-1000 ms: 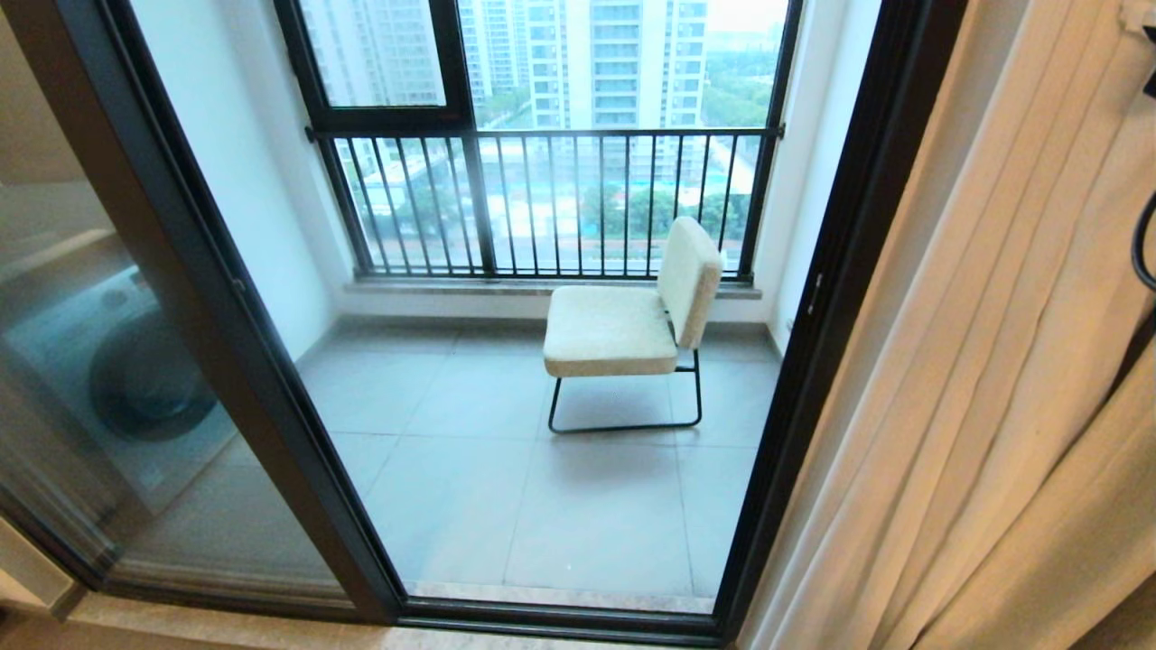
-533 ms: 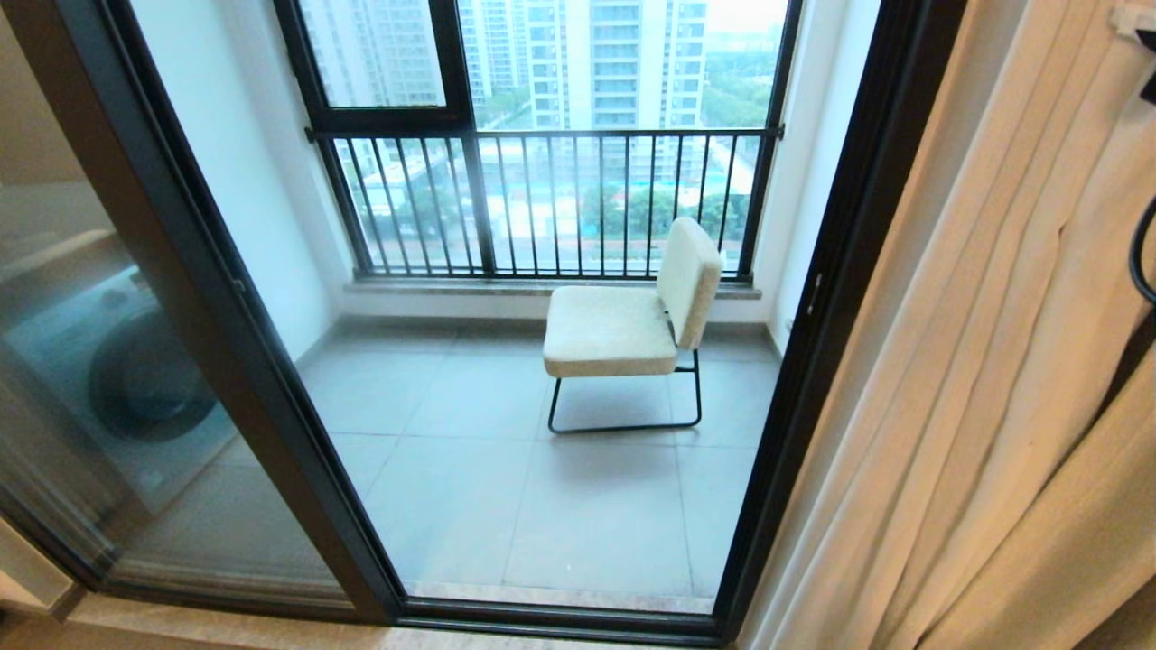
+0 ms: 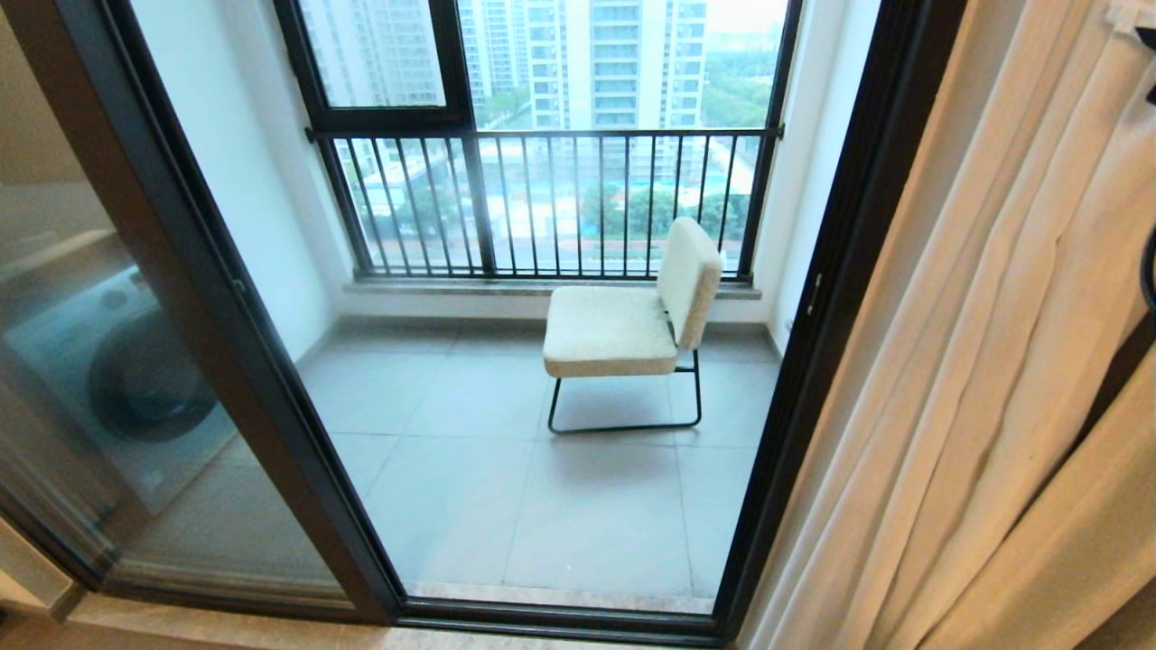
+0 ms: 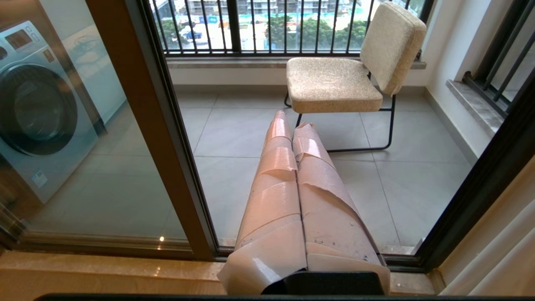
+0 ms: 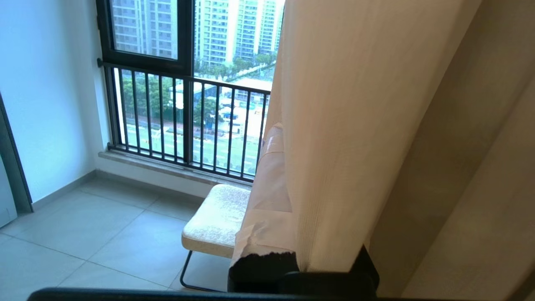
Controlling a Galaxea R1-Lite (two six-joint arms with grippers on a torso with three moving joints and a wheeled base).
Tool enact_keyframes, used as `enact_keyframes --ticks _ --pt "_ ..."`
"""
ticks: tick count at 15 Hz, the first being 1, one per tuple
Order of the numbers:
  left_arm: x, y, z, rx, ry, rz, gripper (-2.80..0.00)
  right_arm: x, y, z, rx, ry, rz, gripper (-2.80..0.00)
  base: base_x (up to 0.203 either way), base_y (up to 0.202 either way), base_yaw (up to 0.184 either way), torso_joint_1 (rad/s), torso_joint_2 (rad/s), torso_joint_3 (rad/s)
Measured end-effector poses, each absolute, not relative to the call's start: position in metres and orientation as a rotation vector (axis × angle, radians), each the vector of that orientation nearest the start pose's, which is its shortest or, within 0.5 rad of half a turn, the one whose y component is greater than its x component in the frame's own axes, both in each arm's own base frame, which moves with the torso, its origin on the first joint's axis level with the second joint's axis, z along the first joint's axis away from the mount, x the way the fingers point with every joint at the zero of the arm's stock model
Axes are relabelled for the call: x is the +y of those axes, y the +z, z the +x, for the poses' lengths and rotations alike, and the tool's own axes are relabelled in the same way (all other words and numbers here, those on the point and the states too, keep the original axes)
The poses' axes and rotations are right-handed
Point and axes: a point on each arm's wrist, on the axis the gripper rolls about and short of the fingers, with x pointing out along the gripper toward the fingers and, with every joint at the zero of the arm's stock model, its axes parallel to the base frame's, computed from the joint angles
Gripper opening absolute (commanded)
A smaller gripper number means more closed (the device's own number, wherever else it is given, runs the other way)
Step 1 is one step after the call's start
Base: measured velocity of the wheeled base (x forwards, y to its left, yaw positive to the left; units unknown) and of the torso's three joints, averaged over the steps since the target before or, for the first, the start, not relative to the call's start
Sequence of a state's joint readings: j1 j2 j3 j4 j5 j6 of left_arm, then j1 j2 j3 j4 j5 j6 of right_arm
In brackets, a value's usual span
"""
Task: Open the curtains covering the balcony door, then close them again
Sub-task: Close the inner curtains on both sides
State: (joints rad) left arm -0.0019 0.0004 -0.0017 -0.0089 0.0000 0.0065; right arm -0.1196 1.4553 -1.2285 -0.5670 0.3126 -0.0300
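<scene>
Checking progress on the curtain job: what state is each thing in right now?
curtains: drawn aside to the right, doorway uncovered.
balcony door: slid open.
right gripper: shut on the curtains' edge.
left gripper: shut, empty, facing the doorway.
chair: upright, unoccupied.

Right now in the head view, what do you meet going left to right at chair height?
Washing machine behind glass → black door frame → chair → black door frame at right → cream curtains.

Curtains bunched right of balcony door; chair beyond, before railing window.
</scene>
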Motion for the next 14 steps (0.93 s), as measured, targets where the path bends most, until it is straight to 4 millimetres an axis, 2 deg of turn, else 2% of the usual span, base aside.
enact_keyframes --ticks 8,14 --pt "0.000 0.077 -0.023 -0.010 -0.002 0.006 -2.80 -0.022 0.370 0.235 -0.346 0.163 -0.100 -2.80 0.000 0.000 0.000 0.000 0.00 0.000" --pt "0.000 0.077 -0.023 -0.010 -0.005 0.008 -2.80 -0.021 0.360 0.226 -0.327 0.158 -0.091 -2.80 0.000 0.000 0.000 0.000 0.00 0.000"
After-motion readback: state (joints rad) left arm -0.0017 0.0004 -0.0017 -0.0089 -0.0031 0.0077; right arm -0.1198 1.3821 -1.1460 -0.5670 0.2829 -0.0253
